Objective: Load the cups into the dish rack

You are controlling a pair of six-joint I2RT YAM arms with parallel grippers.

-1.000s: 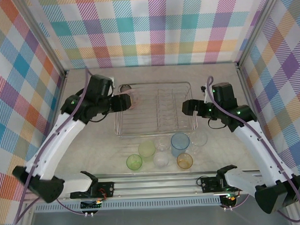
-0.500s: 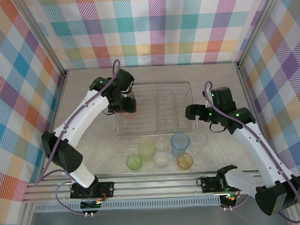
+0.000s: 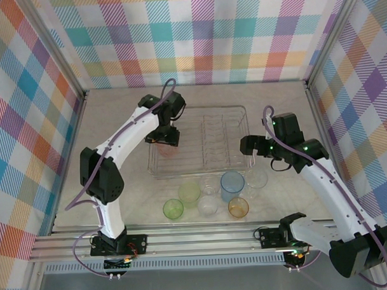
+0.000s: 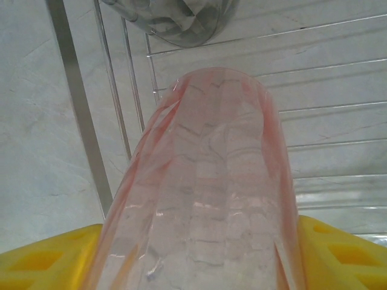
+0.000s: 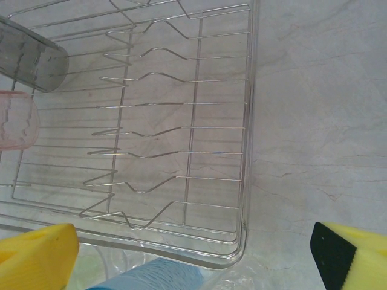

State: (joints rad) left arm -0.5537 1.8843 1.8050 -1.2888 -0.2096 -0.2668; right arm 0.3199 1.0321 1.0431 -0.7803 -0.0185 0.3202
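Jaws of our left gripper pinch the pink cup over the dish rack's left side, close to the grey cup inside it; our right gripper hangs at the rack's right rim, spread wide and empty; the blue cup stands just in front of the rack

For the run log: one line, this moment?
left jaws: grip pink cup over dish rack; right jaws: open, empty; grey cup in rack

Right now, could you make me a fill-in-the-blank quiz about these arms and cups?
The left gripper holds the translucent pink plastic cup over the ____ end of the silver wire dish rack.
The right gripper, near the rack's right edge, has its jaws ____.
____ plastic cups stand on the pale marbled table in front of the rack.
Missing: left; open; several.
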